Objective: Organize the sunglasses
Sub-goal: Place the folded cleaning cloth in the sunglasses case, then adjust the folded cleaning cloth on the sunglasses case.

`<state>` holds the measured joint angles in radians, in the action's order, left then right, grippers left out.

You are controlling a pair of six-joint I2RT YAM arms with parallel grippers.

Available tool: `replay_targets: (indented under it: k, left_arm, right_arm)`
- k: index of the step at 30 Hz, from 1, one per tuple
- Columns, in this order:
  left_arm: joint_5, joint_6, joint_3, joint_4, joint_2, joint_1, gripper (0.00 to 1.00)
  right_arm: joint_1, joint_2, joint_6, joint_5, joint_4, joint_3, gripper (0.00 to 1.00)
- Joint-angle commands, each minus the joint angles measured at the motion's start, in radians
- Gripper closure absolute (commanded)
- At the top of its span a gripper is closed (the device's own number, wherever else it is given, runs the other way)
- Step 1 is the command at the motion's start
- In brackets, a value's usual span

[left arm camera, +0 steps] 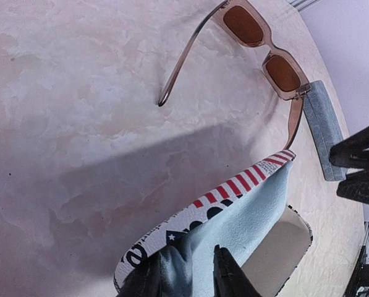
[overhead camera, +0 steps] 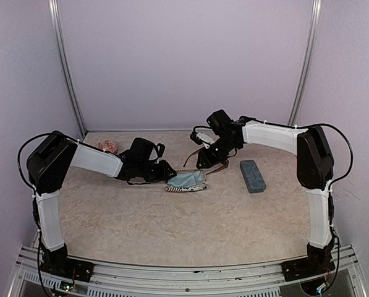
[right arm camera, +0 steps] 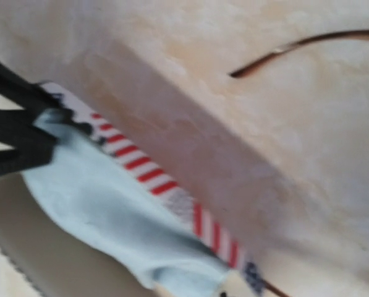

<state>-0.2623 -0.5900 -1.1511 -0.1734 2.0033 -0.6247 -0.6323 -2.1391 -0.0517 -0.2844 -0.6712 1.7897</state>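
Observation:
The pale-pink sunglasses (overhead camera: pixel 219 164) lie on the table with temples open, also in the left wrist view (left arm camera: pixel 264 46). One temple tip (right arm camera: pixel 283 49) shows in the blurred right wrist view. My left gripper (overhead camera: pixel 167 175) is partly open at the left edge of the striped pouch (overhead camera: pixel 187 180), with its light-blue lining (left arm camera: pixel 252 210) between the fingers (left arm camera: pixel 229 275), holding the mouth open. My right gripper (overhead camera: pixel 203 162) hovers just above and left of the sunglasses. Its two prongs (left arm camera: pixel 360 167) stand apart and hold nothing.
The blue-grey oblong case (overhead camera: pixel 252 176) lies right of the sunglasses, also in the left wrist view (left arm camera: pixel 323 127). A small round red-and-white patterned thing (overhead camera: pixel 108 146) sits at the back left, behind my left arm. Metal corner posts stand at the back.

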Motion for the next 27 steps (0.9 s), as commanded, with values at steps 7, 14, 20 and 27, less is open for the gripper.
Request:
replay_targets:
  k: [7,14,20,27]
  left_arm:
    - [0.082,0.010,-0.025,0.055,-0.065,-0.028,0.61]
    - [0.121,0.015,-0.030,0.081,-0.088,-0.039,0.57]
    - [0.147,0.019,-0.019,0.091,-0.125,-0.047,0.53]
    - [0.142,0.030,0.005,0.099,-0.160,-0.062,0.52]
  right_arm:
    - [-0.059,-0.025,-0.083,-0.219,0.104,-0.010,0.93]
    - [-0.066,-0.093,-0.165,-0.234,0.187,-0.033,1.00]
    - [-0.064,-0.139,-0.199,-0.161,0.217,-0.047,1.00]
    - [-0.043,-0.140,-0.244,-0.025,0.253,-0.083,1.00]
